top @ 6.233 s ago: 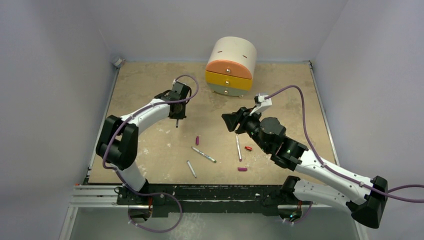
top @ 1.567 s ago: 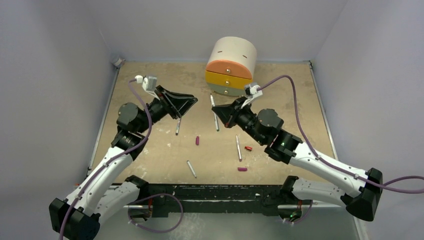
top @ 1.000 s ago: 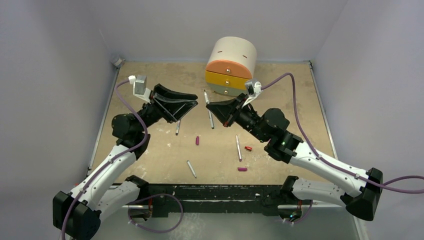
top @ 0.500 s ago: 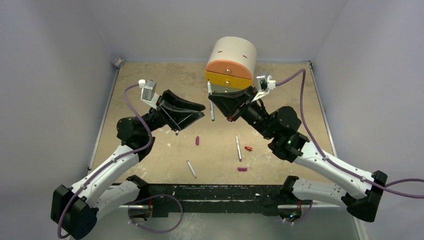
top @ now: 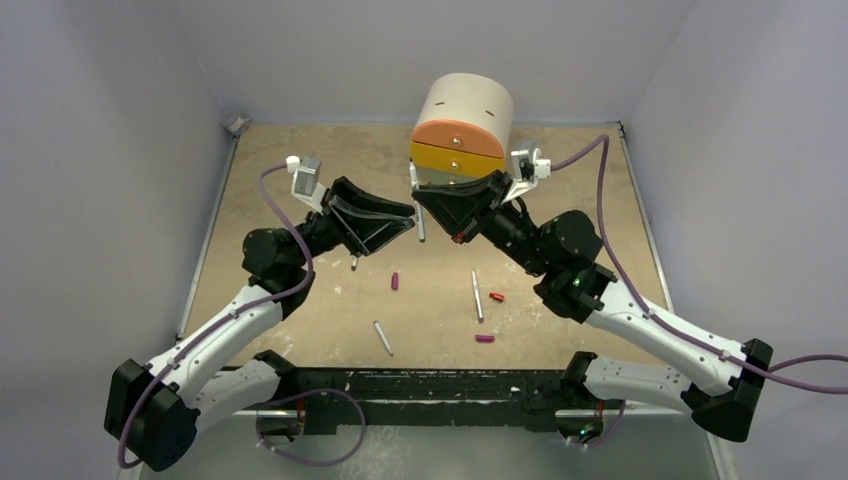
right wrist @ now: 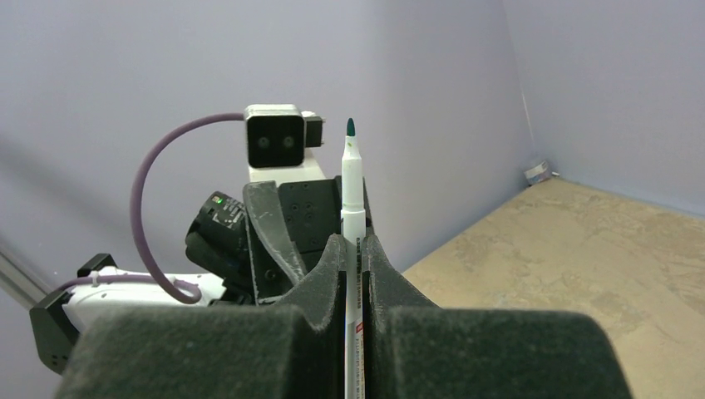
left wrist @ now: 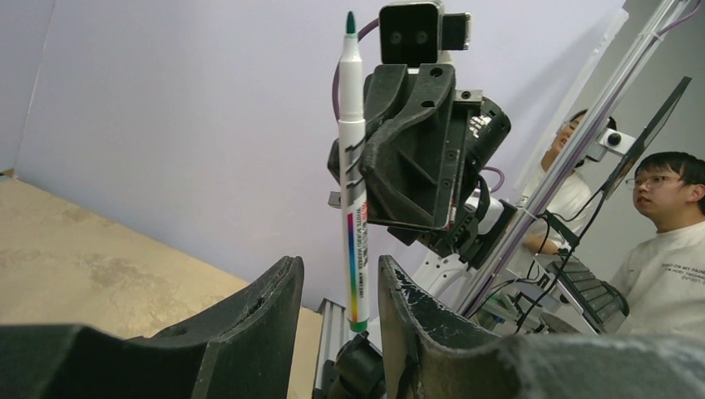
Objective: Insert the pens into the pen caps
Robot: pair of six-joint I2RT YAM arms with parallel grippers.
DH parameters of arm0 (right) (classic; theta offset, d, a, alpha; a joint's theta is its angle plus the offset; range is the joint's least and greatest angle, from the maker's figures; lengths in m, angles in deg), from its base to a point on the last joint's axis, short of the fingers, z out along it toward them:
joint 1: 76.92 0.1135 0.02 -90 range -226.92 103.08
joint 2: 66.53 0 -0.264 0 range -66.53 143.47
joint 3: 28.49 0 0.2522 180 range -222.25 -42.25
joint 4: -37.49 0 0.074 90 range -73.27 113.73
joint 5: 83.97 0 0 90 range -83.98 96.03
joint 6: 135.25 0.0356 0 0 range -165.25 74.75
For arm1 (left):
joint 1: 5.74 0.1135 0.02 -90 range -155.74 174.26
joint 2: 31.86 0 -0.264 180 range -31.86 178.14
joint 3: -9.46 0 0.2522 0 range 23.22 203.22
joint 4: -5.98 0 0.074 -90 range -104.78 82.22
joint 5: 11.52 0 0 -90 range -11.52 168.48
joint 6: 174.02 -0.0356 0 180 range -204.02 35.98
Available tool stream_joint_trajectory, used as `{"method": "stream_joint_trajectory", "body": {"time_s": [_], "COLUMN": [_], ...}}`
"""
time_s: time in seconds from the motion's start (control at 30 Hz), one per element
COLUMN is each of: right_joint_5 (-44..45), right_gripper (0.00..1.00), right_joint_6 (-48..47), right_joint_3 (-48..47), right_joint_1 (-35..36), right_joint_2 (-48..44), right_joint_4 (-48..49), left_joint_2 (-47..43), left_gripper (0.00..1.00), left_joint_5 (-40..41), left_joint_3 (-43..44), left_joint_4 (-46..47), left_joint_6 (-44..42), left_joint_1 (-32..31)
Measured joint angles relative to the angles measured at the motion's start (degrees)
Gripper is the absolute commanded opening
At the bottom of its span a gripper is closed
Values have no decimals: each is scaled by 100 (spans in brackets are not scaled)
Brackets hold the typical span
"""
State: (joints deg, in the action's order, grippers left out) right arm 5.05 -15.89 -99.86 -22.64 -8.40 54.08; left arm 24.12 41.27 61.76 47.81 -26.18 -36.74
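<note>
right jaws on pen (right wrist: 352,191), drawer unit (top: 462,130) behind

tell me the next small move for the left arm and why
Probably ease the left tool forward onto the lower end of the green-tipped pen: its jaws stand apart and line up with that end in the left wrist view, while the right tool is shut on the barrel, tip up.

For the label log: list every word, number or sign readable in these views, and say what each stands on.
Nothing can be read.
Barrel of the pen held in the right hand: small print beside a rainbow stripe, too small to read.
A bystander's white T-shirt in the left wrist view: small chest print, blurred.
</note>
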Motion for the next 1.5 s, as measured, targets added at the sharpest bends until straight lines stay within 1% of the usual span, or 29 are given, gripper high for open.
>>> {"method": "stream_joint_trajectory", "body": {"time_s": [0.17, 0.43, 0.47, 0.5, 0.57, 0.63, 0.67, 0.83, 0.9, 0.97, 1.0, 1.13, 1.33, 1.5], "right_joint_5": [-57, -142, -155, -157, -162, -179, -208, -192, -160, -70, -4, 162, 289, 310], "right_gripper": [0, 0, 0, 0, 0, 0, 0, 0, 7, 20, 24, 39, 41, 41], "right_joint_6": [0, 0, 2, 2, 2, 24, 31, -2, -28, -107, -157, -328, -533, -584], "right_joint_3": [0, 0, 0, 0, 0, -2, -2, -2, -2, -2, -2, -2, -208, -293], "right_joint_1": [0, 0, 0, 0, 0, 4, 4, 4, 4, 4, 9, 7, 4, 2], "right_joint_2": [105, 264, 289, 308, 345, 354, 341, 291, 249, 197, 170, 72, 79, 146], "right_joint_4": [9, 42, 42, 44, 44, 55, 81, 46, -15, -107, -157, -299, -568, -658], "left_joint_2": [190, 201, 201, 201, 201, 210, 227, 293, 326, 330, 330, 278, 234, 212], "left_gripper": [38, 38, 36, 32, 19, 3, 0, 0, 0, 0, 0, 0, 0, 0], "left_joint_5": [13, 13, 13, 13, 11, 13, 24, 39, 35, 20, -2, -35, -114, -212], "left_joint_3": [22, 61, 70, 74, 76, 76, 76, 114, 149, 205, 256, 507, 905, 1001], "left_joint_4": [-22, 52, 55, 55, 50, 39, 39, 61, 33, -114, -249, -1163, -2616, -3147], "left_joint_6": [-31, -28, -28, -28, -22, -37, -37, 7, 7, -50, -122, -662, -1574, -1915], "left_joint_1": [-55, -98, -103, -103, -107, -105, -105, -122, -133, -142, -146, -166, -166, -166]}}
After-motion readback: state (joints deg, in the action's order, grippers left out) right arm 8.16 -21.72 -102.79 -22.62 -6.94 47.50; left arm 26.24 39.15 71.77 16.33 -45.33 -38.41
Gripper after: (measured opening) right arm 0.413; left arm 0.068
